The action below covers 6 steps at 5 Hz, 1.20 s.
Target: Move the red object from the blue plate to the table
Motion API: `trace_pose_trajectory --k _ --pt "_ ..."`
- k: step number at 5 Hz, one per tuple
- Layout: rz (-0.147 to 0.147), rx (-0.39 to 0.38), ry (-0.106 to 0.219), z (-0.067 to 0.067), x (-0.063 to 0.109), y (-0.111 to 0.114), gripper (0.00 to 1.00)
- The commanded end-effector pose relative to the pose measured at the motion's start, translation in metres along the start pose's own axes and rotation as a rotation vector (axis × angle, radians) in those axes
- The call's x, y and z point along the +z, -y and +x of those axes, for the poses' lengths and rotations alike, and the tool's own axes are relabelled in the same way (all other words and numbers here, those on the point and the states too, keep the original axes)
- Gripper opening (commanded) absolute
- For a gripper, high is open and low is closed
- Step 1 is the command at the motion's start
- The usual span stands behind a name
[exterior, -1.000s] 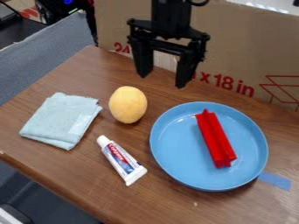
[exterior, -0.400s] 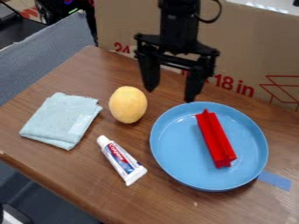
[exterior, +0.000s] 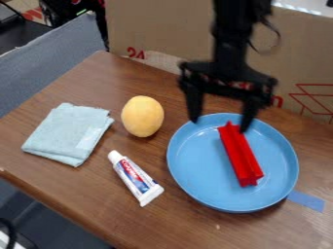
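Note:
The red object is a long ridged block lying lengthwise on the right half of the blue plate, which rests on the dark wood table. My gripper hangs pointing down over the plate's far rim, just above the block's far end. Its black fingers stand wide apart with nothing between them, so it is open. The block is untouched.
A pale yellow ball sits left of the plate. A white toothpaste tube lies in front of the ball, and a pale teal folded cloth lies at the left. A cardboard box stands behind.
The gripper has moved right and down, from behind the ball toward the plate's far rim, and has rolled slightly. Its fingers stayed open. The objects have not moved.

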State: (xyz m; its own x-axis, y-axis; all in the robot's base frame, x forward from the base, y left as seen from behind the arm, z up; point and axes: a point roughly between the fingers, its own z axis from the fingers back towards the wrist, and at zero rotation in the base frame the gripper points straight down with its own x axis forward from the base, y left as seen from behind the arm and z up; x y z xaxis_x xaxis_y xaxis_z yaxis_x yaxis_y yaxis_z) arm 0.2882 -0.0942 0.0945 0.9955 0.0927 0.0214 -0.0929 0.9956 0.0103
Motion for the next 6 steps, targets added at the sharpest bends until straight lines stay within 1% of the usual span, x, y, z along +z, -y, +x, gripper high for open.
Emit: trace_pose_trajectory --k 1,2,3,4,5,6 --pt "-0.015 0.041 0.076 -0.002 -0.002 0.021 1.0" --pt "-0.023 0.108 0.109 0.008 -0.016 0.018 1.0" --pt "-0.024 0.136 0.116 0.002 -0.029 0.012 1.0" --pt "-0.027 0.162 0.11 -0.001 -0.035 0.012 1.0" --pt "-0.03 0.184 0.107 0.002 -0.041 0.007 1.0" --pt "-0.021 0.188 0.103 -0.001 -0.044 -0.001 1.0"
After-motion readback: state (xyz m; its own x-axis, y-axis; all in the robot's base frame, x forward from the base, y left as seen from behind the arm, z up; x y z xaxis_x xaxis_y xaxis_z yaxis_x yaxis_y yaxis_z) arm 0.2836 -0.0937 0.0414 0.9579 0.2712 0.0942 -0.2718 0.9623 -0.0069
